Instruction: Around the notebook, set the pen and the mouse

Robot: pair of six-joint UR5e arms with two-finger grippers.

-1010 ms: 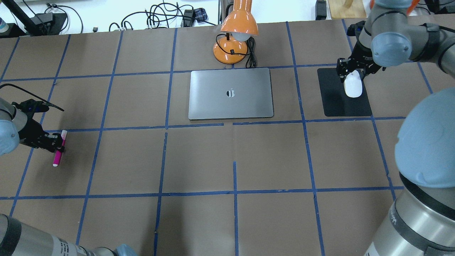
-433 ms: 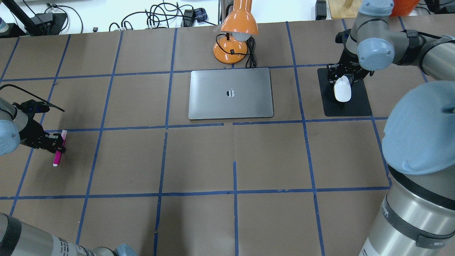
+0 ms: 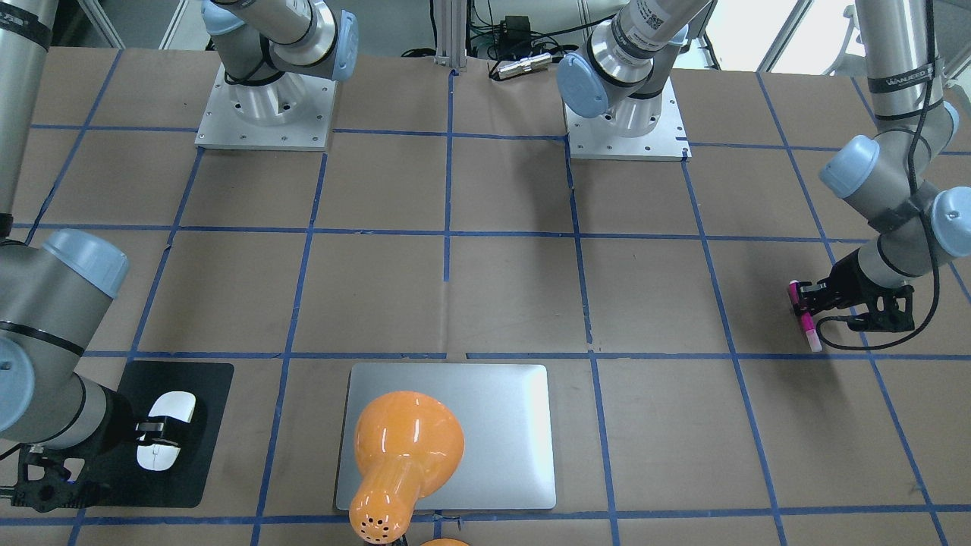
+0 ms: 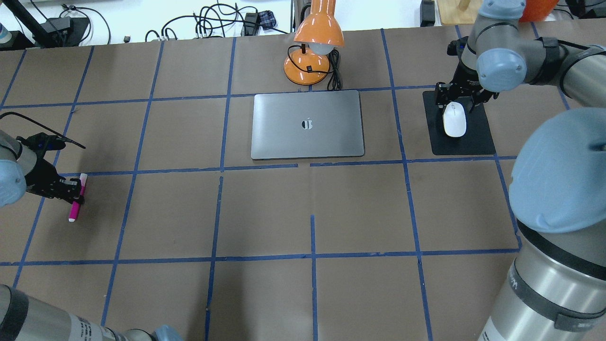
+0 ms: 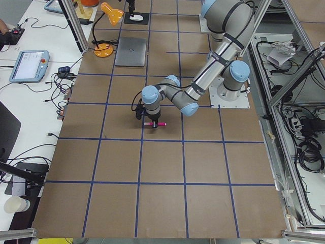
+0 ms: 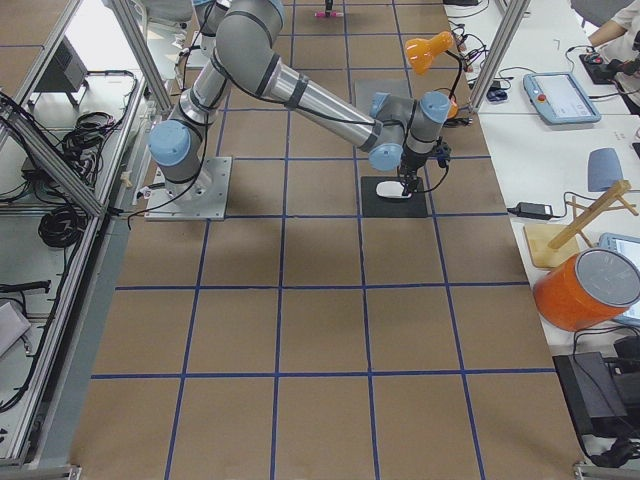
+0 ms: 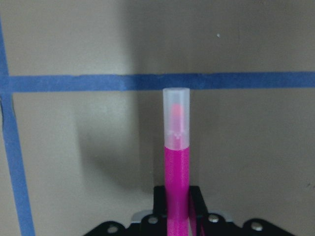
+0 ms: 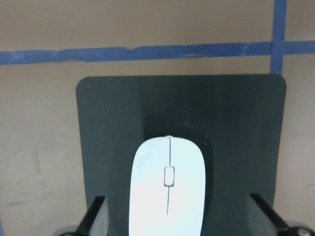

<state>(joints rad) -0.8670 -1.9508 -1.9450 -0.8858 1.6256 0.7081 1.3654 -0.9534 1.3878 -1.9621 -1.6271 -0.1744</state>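
The pink pen [image 4: 77, 198] is at the table's far left, with my left gripper [image 4: 78, 193] shut on its middle. In the left wrist view the pen [image 7: 176, 162] points away, pale cap forward. The white mouse [image 4: 454, 119] lies on a black pad [image 4: 478, 137] to the right of the silver notebook [image 4: 284, 132]. My right gripper [image 4: 453, 106] is over the mouse's middle. In the right wrist view its fingers [image 8: 96, 214] stand wide of the mouse [image 8: 167, 191], so it is open.
An orange desk lamp [image 4: 312, 47] stands just behind the notebook and covers part of it [image 3: 406, 447] in the front-facing view. Blue tape lines grid the brown table. Both arm bases [image 3: 265, 114] sit on the robot's side.
My right gripper moved left over the black pad with the mouse, and its fingers now stand apart from it. The left gripper and pen shifted only slightly.
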